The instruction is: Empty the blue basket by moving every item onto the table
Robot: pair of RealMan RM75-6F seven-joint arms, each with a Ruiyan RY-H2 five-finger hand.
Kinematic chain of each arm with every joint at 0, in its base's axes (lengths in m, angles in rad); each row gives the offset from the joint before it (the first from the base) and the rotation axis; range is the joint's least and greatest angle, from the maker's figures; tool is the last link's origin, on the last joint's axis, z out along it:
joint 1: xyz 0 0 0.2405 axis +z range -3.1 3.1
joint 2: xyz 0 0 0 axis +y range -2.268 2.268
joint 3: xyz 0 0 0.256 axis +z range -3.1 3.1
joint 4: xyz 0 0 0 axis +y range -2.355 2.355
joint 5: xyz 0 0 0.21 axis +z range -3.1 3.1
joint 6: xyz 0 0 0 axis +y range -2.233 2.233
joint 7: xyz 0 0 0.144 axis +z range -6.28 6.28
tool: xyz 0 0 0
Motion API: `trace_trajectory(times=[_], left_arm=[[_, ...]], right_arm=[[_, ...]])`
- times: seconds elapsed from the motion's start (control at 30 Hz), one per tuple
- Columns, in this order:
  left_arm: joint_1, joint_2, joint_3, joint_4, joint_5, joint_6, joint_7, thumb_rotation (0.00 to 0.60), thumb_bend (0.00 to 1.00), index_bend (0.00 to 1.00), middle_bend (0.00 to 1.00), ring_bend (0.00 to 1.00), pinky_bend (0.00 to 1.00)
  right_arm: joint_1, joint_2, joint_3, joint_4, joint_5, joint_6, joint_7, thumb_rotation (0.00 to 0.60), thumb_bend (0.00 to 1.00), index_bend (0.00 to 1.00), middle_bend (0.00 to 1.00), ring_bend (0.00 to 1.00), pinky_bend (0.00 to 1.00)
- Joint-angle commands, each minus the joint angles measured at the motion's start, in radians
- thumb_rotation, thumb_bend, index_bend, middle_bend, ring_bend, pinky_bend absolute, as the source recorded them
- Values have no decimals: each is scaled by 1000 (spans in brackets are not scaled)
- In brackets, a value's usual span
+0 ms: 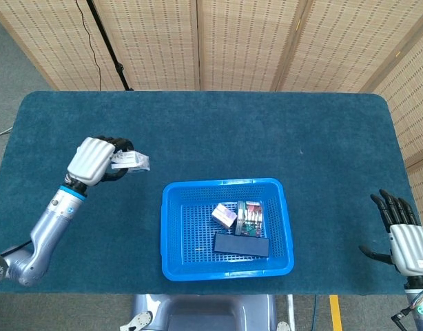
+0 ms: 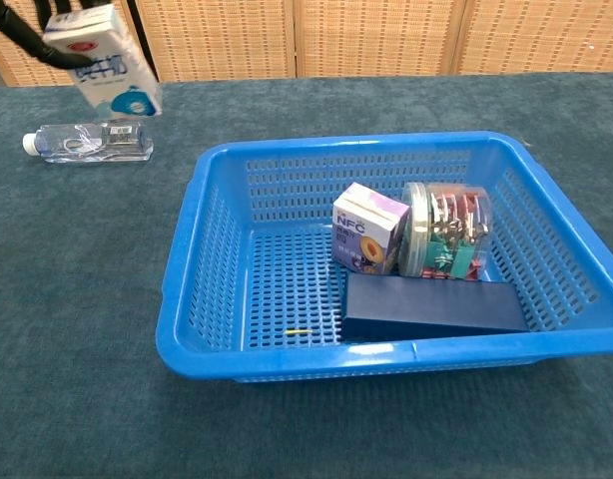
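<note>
At the far left, the left hand (image 1: 93, 160) is gripping a small white-and-blue milk carton (image 1: 129, 161) in the air above the teal table (image 1: 280, 131), its dark fingers (image 2: 22, 38) wrapping around the tilted carton in the chest view. Just beneath and behind the carton, a clear water bottle (image 2: 85, 142) is lying on its side on the cloth, mostly hidden by the hand in the head view. Moving rightward, the blue basket (image 1: 171, 234) is sitting near the front edge of the table, well apart from the carton. Inside it, a small purple-topped juice box (image 2: 367, 229) is standing upright, touching a clear jar of colourful clips (image 2: 447, 232) just beside it on the right, and a dark navy box (image 2: 431, 307) is lying flat in front of both. At the far right, the right hand (image 1: 404, 241) is held above the table's edge with its fingers spread apart, holding nothing.
</note>
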Motion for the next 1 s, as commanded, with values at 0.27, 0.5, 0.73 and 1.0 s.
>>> trace_trajectory(times=[0.27,0.5,0.73,1.0], left_arm=[[31,-87,60,205,81,-36,-317,600,100,0,0,0,78],[54,1,116,-3,352,158,-344,600,82,0,0,0,44],[-10,-12,151,-266,425,46,-75,600,82,0,0,0,44],[-99,-228,86,-282,163,-135,268,600,92,0,0,0,44]], right_arm=[[4,0,-3,-4,2,-13,1,600,0,0,5,0,0],[2,8,0,-7,6,-9,16,600,0,0,5,0,0],[2,15,1,-4,4,-7,36,600,0,0,5,0,0],[0,25,4,9,11,-8,72,600,0,0,5,0,0]])
